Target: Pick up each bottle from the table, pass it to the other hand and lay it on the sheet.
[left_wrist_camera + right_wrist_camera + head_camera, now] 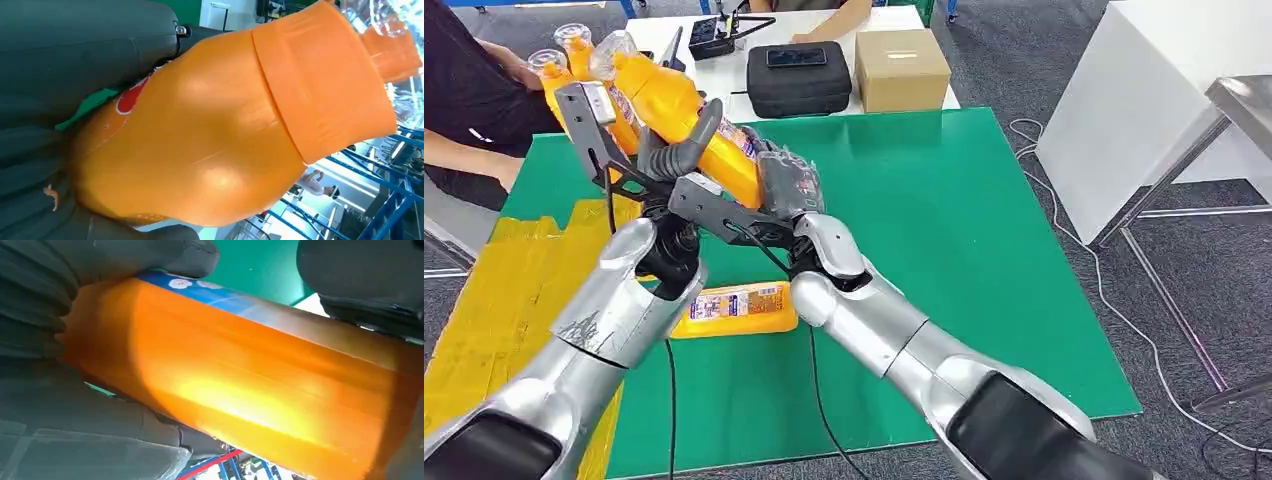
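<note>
- Nearest the robot, a second orange bottle (pixel 734 308) lies on its side on the green counter (pixel 964 250), under the crossed forearms, its label up; the yellow sheet (pixel 494 300) lies spread at the counter's left edge.
- Above it, both hands meet on one raised orange bottle (pixel 686 118) — held tilted in the air over the counter's left half, its clear cap end pointing up and away.
- The left hand (pixel 659 160) wraps the bottle's upper part; in the left wrist view its dark fingers (pixel 75 50) press the rounded shoulder just below the orange neck band.
- The right hand (pixel 786 185) closes round the lower body; in the right wrist view the thumb and fingers (pixel 125 262) clamp the label zone from both sides.
- Judged from its gloss and fullness, the bottle looks heavy with liquid, smooth and rather slippery, its plastic wall stiff enough not to cave in; the straight labelled mid-body seems the surest place to hold, the tapering shoulder the less sure.
- The handover seems to be in mid-step — neither hand can let go safely until the other bears the weight.
- Farther back, more bottles (pixel 559 60) stand near a person's arm (pixel 464 150); beyond them sit a black case (pixel 799 80) and a cardboard box (pixel 902 68).
</note>
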